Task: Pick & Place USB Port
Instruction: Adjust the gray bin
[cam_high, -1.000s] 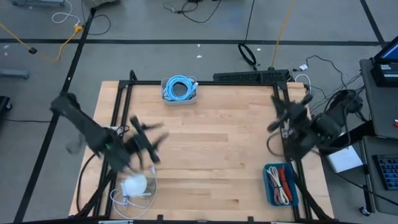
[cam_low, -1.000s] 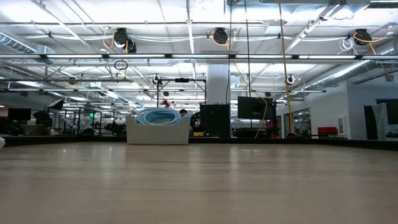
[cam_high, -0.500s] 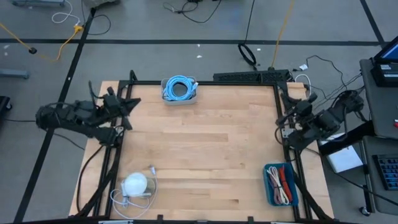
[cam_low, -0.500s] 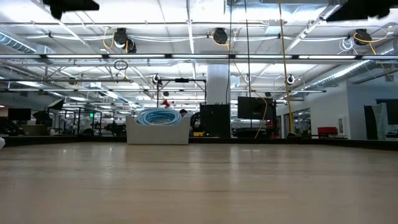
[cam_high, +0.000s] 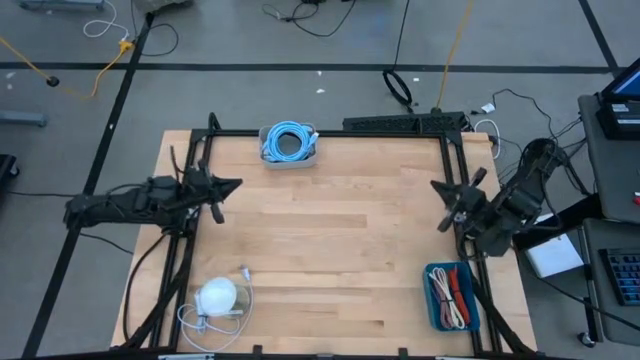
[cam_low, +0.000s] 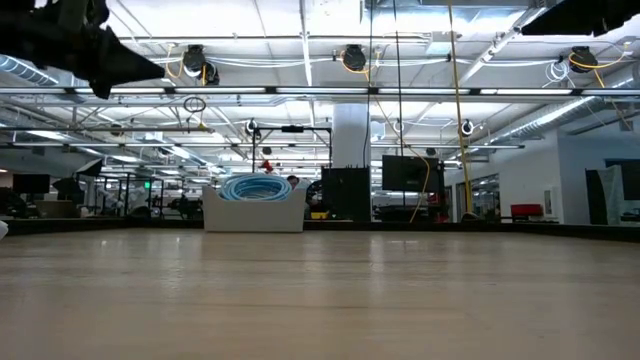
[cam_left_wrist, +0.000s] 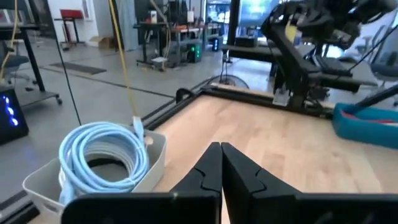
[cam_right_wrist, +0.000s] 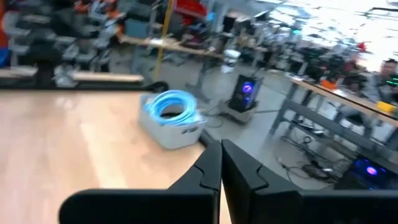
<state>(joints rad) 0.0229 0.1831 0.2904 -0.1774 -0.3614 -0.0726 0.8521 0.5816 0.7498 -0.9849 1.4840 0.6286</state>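
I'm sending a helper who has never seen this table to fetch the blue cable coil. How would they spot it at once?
Start at the wooden table and go to the middle of its far edge, between the two arms. A small white bin stands there, holding the coil of light blue cable. The blue tray at the near right corner holds only red and white cables.

Left pincer (cam_high: 232, 184) closed, withdrawn from white bundle (cam_high: 217, 297) to left edge.
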